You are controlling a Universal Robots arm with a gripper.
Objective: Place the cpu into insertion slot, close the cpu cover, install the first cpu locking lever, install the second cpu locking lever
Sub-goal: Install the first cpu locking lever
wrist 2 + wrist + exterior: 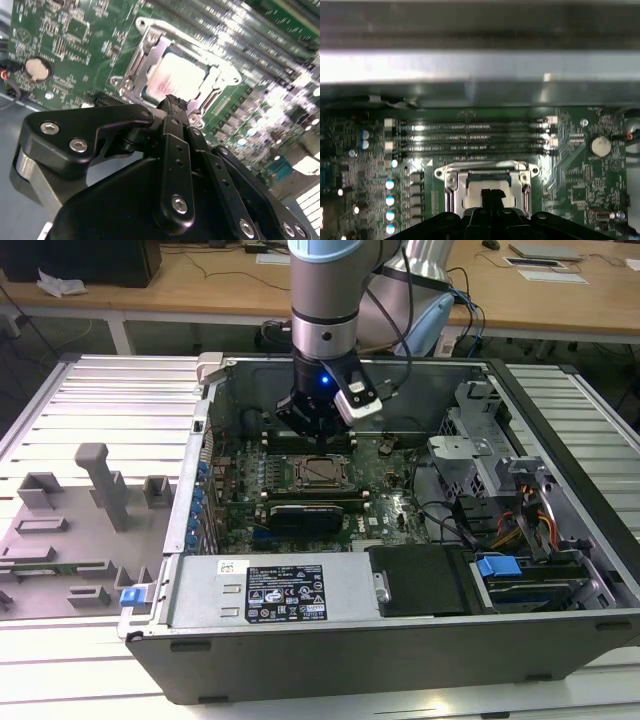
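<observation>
The robot's hand (172,102) has its fingers pressed together with nothing in them, right above the chip (176,75), which already sits in its socket (145,42) with the metal cover (220,75) lying over it. If the hand drops crooked, it could scrape the chip or the green board (580,175). The memory slots (470,137) lie just behind, and the case wall (340,363) crowds the far side.

One open computer case (400,640) sits at the exterior view's centre, holding one motherboard (395,505) with one insertion slot (318,472). One cpu (176,74) lies in it. Four memory slots (470,137) and one coin battery (600,145) show in the first wrist view.
</observation>
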